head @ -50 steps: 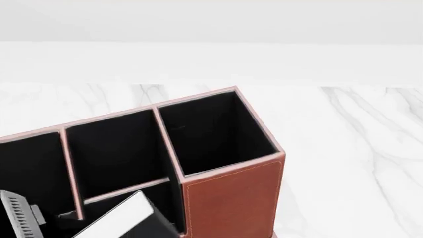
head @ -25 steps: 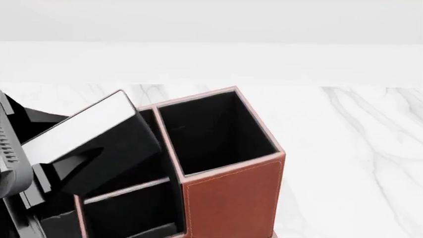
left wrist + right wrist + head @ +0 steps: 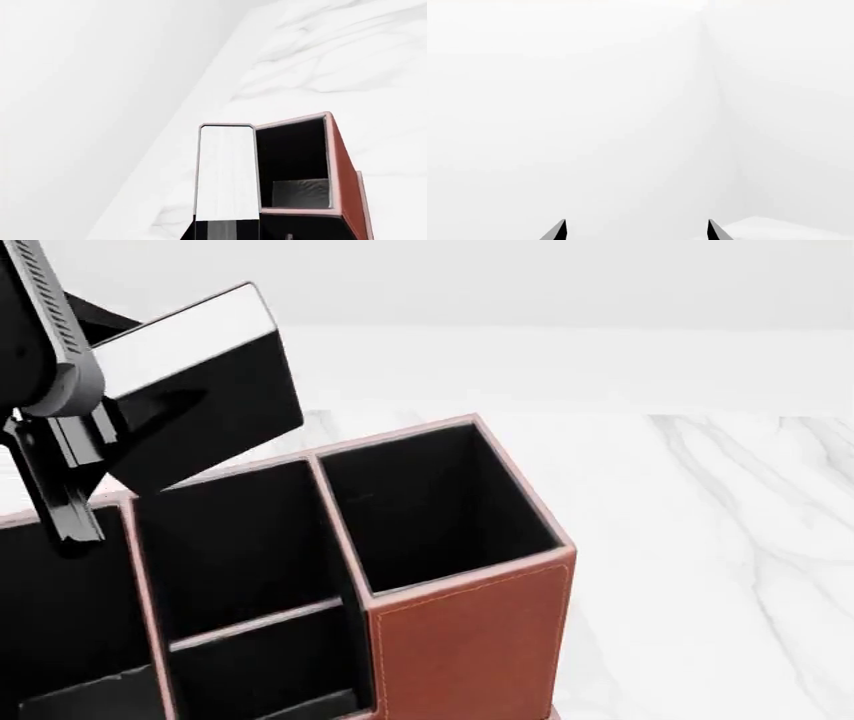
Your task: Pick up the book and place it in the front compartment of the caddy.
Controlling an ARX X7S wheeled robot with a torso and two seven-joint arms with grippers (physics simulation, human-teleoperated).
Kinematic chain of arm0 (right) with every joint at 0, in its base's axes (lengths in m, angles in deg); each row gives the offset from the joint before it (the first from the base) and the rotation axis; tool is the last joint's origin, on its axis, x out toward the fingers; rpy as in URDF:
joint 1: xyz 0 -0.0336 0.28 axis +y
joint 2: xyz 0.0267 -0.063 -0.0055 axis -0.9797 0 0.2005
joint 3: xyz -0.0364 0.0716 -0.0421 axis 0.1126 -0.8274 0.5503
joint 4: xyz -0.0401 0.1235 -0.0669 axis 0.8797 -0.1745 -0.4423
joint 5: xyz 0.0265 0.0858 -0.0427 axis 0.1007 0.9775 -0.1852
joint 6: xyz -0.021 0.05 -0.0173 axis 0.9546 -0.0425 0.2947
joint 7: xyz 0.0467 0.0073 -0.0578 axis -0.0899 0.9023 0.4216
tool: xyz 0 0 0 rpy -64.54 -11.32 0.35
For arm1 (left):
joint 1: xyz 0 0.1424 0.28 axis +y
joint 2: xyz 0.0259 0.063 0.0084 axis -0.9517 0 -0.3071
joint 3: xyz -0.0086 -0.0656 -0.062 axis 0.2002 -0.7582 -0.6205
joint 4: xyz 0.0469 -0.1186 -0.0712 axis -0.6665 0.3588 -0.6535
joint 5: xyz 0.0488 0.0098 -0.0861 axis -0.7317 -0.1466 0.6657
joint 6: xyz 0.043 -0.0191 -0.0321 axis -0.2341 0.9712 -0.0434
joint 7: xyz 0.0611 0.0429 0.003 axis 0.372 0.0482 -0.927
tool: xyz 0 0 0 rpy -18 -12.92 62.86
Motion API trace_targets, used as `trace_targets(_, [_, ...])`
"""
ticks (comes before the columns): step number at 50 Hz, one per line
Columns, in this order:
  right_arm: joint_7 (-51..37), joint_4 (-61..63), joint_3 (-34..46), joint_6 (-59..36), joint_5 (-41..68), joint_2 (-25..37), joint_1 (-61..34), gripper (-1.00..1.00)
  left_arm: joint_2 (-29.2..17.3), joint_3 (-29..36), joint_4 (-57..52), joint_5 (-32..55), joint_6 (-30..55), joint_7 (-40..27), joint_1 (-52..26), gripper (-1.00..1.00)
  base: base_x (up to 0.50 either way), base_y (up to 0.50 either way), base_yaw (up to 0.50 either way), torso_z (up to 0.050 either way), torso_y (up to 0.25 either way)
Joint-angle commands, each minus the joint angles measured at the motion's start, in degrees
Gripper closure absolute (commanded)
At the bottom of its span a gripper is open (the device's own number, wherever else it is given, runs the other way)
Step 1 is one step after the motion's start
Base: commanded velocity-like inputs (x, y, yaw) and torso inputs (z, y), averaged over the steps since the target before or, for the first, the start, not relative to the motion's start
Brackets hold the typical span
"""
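Jaws of the left gripper (image 3: 100,455) clench the book (image 3: 200,390), tilted above the caddy (image 3: 467,630), its front compartment (image 3: 234,540) below-right. Right gripper (image 3: 636,231) idles, jaws parted.

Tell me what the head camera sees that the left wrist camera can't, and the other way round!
Only the head view shows the left claw gripping the book's black cover above the caddy, and the caddy's front compartment. Only the left wrist view looks straight along the book's white page edge, and shows a grey patch low in the pocket beside it. Both show the book, the caddy and the marble table.
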Motion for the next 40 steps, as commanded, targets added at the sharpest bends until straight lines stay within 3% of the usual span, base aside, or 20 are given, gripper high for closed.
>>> trace_targets(1, [1.5, -0.5, -0.8, 1.4, -1.4, -0.9, 1.0, -1.00, 3.2, 4.7, 9.5, -9.1, -6.6, 5.6, -4.0, 1.00, 0.00, 0.00, 0.00, 0.000, 0.000])
trace_targets(18, [1.0, -1.0, 0.2, 1.7, -2.4, -1.3, 1.3, -1.00, 3.7, 7.7, 14.1, -9.0, -8.2, 9.7, -2.1, 1.00, 0.00, 0.00, 0.00, 0.000, 0.002])
trace_targets(27, [0.9, -1.2, 0.2, 1.7, -2.2, -1.0, 1.4, -1.00, 4.8, 3.7, 15.1, -5.6, -9.2, 9.5, -1.1, 1.00, 0.00, 0.00, 0.00, 0.000, 0.001])
trace_targets(40, [0.4, -0.6, 0.0, 1.8, -2.1, -0.7, 1.8, -1.00, 5.6, 5.5, 16.5, -7.2, -11.8, 9.6, 1.0, 1.00, 0.00, 0.00, 0.00, 0.000, 0.002])
